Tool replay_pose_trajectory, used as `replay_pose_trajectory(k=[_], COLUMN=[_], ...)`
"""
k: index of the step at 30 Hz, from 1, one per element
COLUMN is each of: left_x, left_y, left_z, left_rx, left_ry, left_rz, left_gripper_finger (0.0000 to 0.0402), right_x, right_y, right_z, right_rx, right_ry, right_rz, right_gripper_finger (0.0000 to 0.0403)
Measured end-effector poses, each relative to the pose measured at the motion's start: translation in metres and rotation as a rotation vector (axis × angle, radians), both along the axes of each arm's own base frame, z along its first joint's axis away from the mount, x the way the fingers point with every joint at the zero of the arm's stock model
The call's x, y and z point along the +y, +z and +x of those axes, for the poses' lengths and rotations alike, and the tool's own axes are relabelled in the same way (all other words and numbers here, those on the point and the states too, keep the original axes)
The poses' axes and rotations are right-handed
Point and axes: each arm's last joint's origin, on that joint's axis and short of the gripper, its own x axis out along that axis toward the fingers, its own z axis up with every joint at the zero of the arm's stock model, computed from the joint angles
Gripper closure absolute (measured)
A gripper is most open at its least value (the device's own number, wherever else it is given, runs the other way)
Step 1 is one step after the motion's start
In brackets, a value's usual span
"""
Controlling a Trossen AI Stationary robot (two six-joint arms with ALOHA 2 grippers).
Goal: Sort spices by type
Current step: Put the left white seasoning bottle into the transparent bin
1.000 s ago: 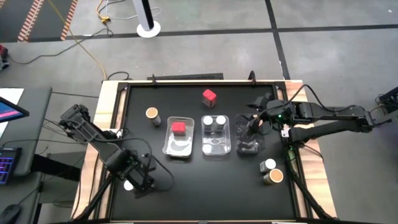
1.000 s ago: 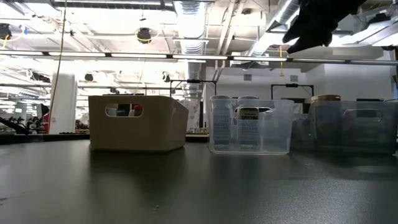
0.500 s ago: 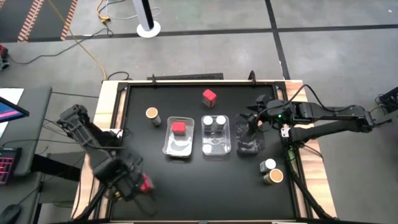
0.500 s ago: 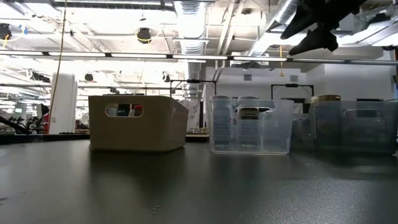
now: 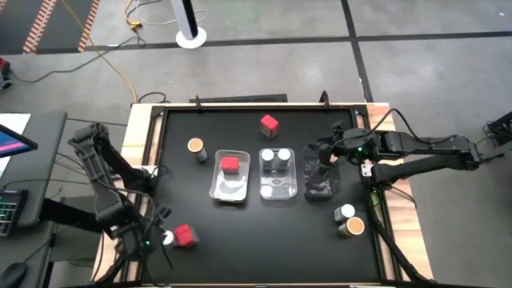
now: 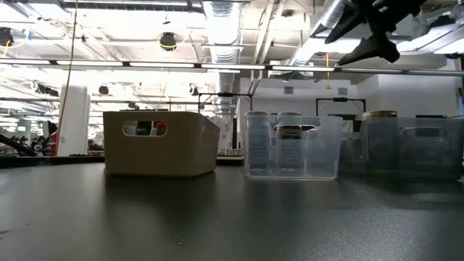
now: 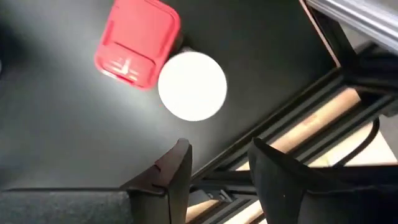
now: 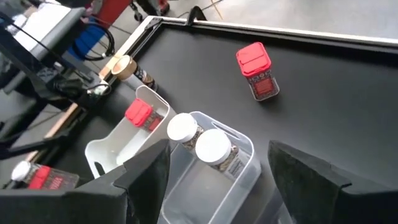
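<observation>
A red spice box [image 5: 185, 235] and a white-lidded jar [image 5: 167, 238] touch at the table's near-left edge, unsorted, so I hold my left gripper [image 7: 214, 163] above them, fingers partly apart and empty. My right gripper [image 8: 217, 168] hangs open and empty over the right-hand tray [image 5: 322, 189], I judge just after a drop.

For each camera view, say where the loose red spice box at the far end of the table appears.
High view: red box alone on the bare table, beyond the tray with two white-lidded jars.
Low view: not visible.
Left wrist view: not in it; a different red box shows.
Right wrist view: red box upright, beyond the same jars.
</observation>
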Motion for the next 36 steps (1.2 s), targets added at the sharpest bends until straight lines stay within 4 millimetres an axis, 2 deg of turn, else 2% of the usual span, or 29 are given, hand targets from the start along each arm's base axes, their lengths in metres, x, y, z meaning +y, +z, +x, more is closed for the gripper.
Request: replay_pose_trajectory(k=[7, 17, 24, 36], left_x=[0.013, 0.012, 0.014, 0.008], left_y=[-0.005, -0.002, 0.0, 0.002], left_z=[-0.016, -0.012, -0.006, -0.002], left_rx=[-0.046, -0.217, -0.342, -0.381], left_ry=[-0.095, -0.319, -0.299, -0.217], left_rz=[-0.05, 0.002, 0.079, 0.002], left_gripper_finger=[0.0253, 0.0253, 0.0253, 0.0253], right_x=[0.0, 0.0, 0.0, 0.0], right_y=[0.0, 0.0, 0.0, 0.0], right_z=[0.0, 0.0, 0.0, 0.0], right_rx=[-0.029, -0.027, -0.023, -0.024], right_ry=[-0.035, -0.035, -0.031, -0.032], right_rz=[0.053, 0.051, 0.044, 0.046], right_gripper_finger=[0.0107, 0.0107, 0.0107, 0.0107])
